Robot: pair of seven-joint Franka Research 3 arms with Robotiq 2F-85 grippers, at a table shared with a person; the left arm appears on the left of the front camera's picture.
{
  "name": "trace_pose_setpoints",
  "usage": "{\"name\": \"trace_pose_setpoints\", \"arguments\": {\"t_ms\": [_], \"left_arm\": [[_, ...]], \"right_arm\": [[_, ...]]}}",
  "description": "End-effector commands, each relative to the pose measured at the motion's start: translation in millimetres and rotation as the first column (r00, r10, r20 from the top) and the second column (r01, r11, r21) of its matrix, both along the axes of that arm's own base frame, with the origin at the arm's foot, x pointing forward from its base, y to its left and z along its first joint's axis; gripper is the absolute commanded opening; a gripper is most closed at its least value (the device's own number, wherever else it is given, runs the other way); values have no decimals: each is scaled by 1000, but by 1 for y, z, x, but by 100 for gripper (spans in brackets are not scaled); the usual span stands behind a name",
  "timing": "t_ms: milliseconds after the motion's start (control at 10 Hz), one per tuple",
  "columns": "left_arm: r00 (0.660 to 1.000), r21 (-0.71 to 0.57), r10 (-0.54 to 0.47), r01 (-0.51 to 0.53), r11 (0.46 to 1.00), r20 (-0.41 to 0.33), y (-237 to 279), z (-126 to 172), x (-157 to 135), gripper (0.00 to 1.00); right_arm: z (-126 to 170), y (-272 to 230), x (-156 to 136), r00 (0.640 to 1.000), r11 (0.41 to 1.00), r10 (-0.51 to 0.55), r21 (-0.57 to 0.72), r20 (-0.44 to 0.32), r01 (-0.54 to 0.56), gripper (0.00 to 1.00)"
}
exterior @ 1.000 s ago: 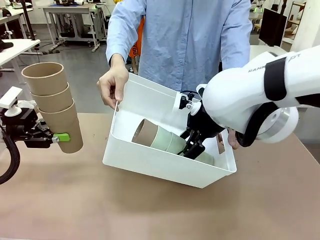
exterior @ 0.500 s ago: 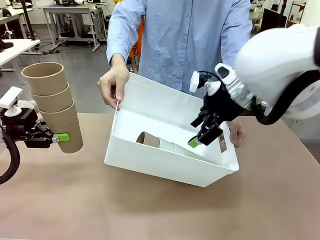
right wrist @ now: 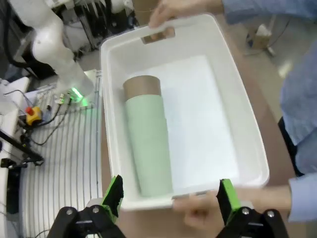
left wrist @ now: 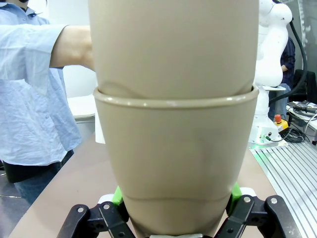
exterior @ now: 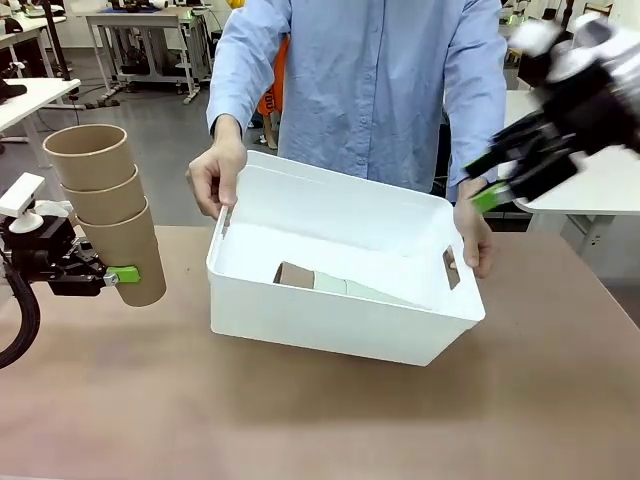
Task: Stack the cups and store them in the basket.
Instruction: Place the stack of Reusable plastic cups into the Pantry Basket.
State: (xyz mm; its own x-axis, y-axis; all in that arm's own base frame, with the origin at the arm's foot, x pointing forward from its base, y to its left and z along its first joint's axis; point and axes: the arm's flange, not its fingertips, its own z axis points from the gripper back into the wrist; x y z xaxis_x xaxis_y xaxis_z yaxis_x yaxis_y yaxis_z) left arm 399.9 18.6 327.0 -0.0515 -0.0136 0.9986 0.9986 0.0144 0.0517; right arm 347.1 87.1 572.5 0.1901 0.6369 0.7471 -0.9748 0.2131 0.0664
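Observation:
My left gripper (exterior: 118, 274) at the table's left is shut on the lowest of three nested tan cups (exterior: 103, 205), held upright above the table; in the left wrist view those cups (left wrist: 173, 148) stand between my fingers (left wrist: 173, 220). The white basket (exterior: 340, 335) is held up above mid-table, with a person's hands (exterior: 213, 177) on both its ends. Inside it a nested stack lies on its side, a tan cup (right wrist: 142, 88) at one end and mint green cups (right wrist: 148, 148) over the rest. My right gripper (exterior: 497, 188) hangs open, blurred, high above the basket's right end, holding nothing (right wrist: 171, 198).
The person stands at the far edge behind the basket, one hand (right wrist: 198, 214) gripping the handle slot close below my right gripper. Bare tabletop (exterior: 300, 420) stretches in front of the basket. Other tables and equipment stand far behind.
My right gripper rose out of the basket and swung up to the right, leaving the lying stack inside. The person brought the tilted basket nearer level. My left arm stayed still.

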Motion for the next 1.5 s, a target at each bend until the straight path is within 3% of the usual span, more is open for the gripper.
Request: {"name": "trace_pose_setpoints", "arguments": {"t_ms": [0,100,200,400,600,700,1400], "left_arm": [[1000,-9,-7,7,1000,11,-1,6,-1,85],[1000,-9,-7,7,1000,11,-1,6,-1,85],[1000,-9,-7,7,1000,11,-1,6,-1,85],[1000,-9,-7,7,1000,11,-1,6,-1,85],[1000,-9,-7,7,1000,11,-1,6,-1,85],[1000,-9,-7,7,1000,11,-1,6,-1,85],[1000,-9,-7,7,1000,11,-1,6,-1,85]], "right_arm": [[-3,-75,-23,998,998,50,44,27,-52,100],[-17,-133,-48,996,992,66,101,51,-71,100],[-14,-155,-32,996,988,48,141,79,-59,100],[-20,-193,-39,996,985,30,169,87,-45,100],[-25,-197,-28,994,983,29,176,108,-48,100],[-26,-203,-50,996,983,2,181,85,-17,100],[-26,-203,-50,996,983,2,181,85,-17,100]]}}
